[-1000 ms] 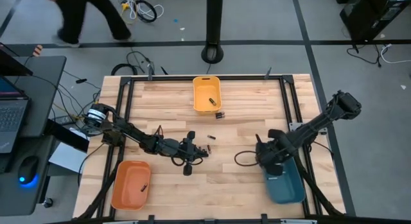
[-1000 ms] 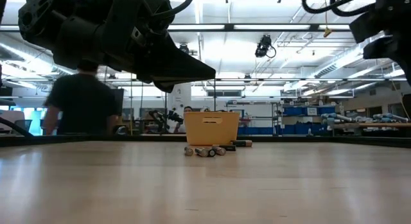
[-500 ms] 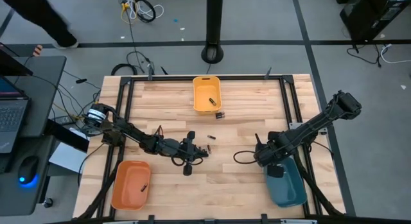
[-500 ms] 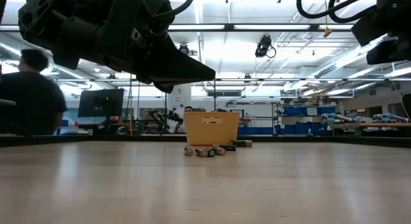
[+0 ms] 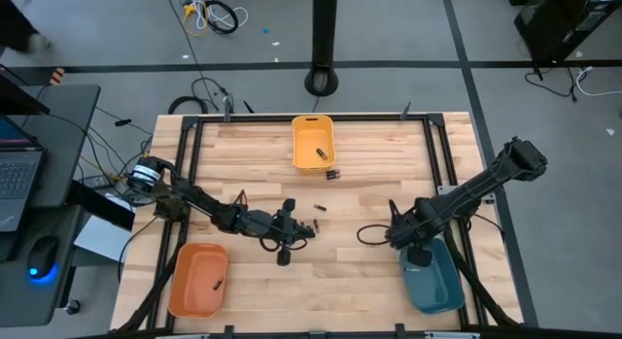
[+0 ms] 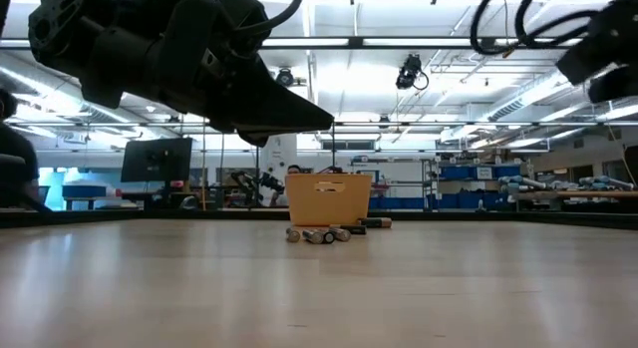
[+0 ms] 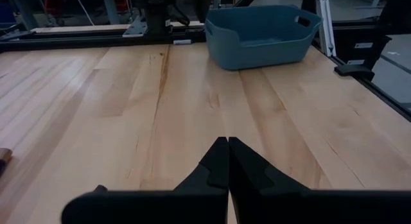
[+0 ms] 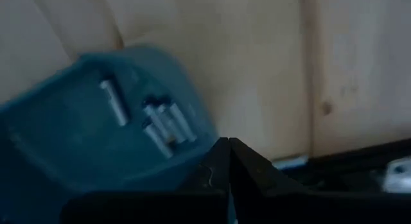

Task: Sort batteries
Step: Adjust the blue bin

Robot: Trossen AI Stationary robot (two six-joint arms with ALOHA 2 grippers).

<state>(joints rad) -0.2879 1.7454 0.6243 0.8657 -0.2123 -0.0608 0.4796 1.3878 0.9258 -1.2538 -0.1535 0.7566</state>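
Several small batteries (image 5: 314, 224) lie loose mid-table, one more (image 5: 319, 209) just beyond them and two more beside the yellow bin (image 5: 313, 156). In the low view they form a row (image 6: 319, 234) before that bin (image 6: 329, 198). My left gripper (image 5: 303, 229) hovers shut above the wood just left of the cluster, with nothing between its fingers (image 7: 227, 161). My right gripper (image 5: 412, 248) points down, shut and empty (image 8: 228, 155), over the far end of the blue bin (image 5: 432, 281). Several pale batteries (image 8: 160, 121) lie on that bin's floor.
An orange bin (image 5: 198, 279) with one dark battery stands at the near left. The yellow bin holds one battery (image 5: 318, 152). A black frame (image 5: 185, 154) runs round the tabletop. Bare wood lies between the loose batteries and the blue bin (image 7: 260, 34).
My right gripper has stayed over the blue bin's far end while its wrist has turned and tipped a little. In the room behind the table, a person has walked off toward the left.
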